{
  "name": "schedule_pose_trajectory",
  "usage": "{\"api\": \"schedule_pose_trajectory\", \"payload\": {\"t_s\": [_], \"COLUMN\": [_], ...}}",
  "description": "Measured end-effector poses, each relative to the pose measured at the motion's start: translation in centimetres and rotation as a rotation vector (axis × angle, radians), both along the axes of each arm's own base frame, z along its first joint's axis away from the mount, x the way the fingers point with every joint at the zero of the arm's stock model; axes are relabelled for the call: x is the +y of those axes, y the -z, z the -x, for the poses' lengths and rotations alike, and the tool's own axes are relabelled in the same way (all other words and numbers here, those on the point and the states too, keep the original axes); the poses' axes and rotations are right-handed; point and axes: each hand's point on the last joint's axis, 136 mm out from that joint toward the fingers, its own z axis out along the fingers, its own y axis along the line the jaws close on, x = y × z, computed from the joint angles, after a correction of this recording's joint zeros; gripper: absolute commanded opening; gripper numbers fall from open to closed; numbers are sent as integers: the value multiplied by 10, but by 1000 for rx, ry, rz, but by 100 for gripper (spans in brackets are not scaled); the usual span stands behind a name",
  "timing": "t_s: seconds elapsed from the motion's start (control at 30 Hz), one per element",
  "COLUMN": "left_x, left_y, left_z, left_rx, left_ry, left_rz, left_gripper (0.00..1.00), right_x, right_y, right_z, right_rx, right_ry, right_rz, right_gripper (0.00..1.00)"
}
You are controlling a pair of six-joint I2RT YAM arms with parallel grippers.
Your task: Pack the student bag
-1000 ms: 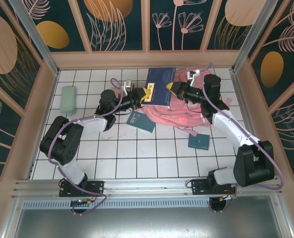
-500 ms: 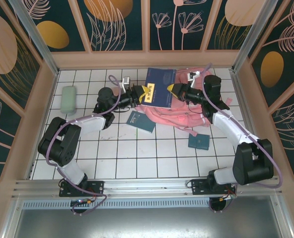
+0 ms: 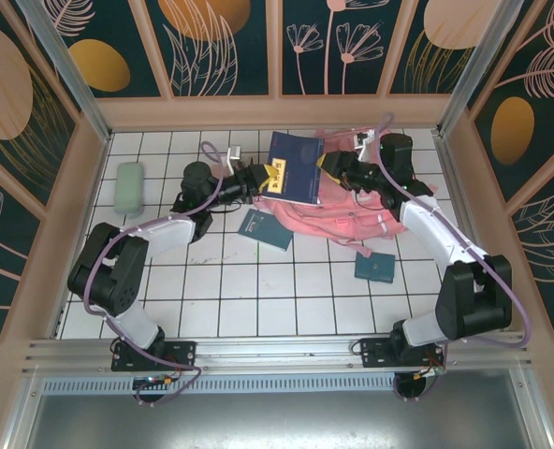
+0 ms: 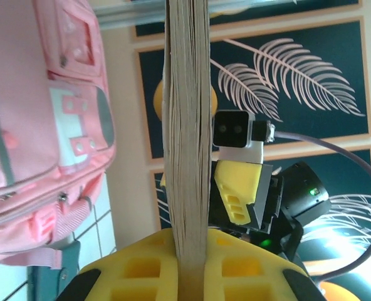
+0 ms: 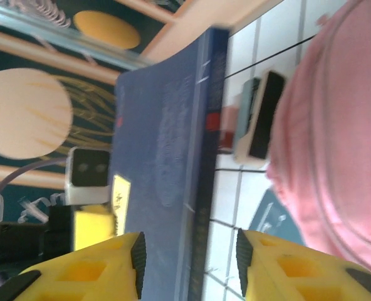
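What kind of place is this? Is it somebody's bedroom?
Probably a robot test booth, not a bedroom: a tiled table walled by leaf-painted panels, with a left arm and right arm handling a book by a pink bag.

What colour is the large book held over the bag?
The book is dark blue, clearest in the top external view.

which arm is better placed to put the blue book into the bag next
Left, probably. The left gripper is clamped on the book at its page edge, holding it over the bag. The right gripper stands open, a finger on either side of the book, not gripping it.
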Motion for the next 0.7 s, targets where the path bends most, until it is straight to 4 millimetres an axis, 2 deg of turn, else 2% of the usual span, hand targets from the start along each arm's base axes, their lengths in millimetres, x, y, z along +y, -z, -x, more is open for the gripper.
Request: {"api": "schedule_pose_trajectory", "payload": {"t_s": [0.17, 0.27, 0.5, 0.7], "left_x": [39, 60, 96, 112], "left_y": [4, 6, 20, 36], "left_z": [-16, -23, -29, -28], "left_rx": [0, -7, 13, 49], "left_ry": [-122, -186, -301, -343], "left_rz": [-70, -126, -260, -345], "left_gripper": [0, 0, 0, 0], "right_x": [-12, -11, 19, 49], "right_y": [27, 49, 93, 127], "right_z": [-19, -32, -63, -85], "right_rx": [22, 48, 63, 62], "right_ry": [78, 105, 107, 78], "right_rz": [164, 287, 569, 743], "right_gripper": [47, 47, 46, 45]}}
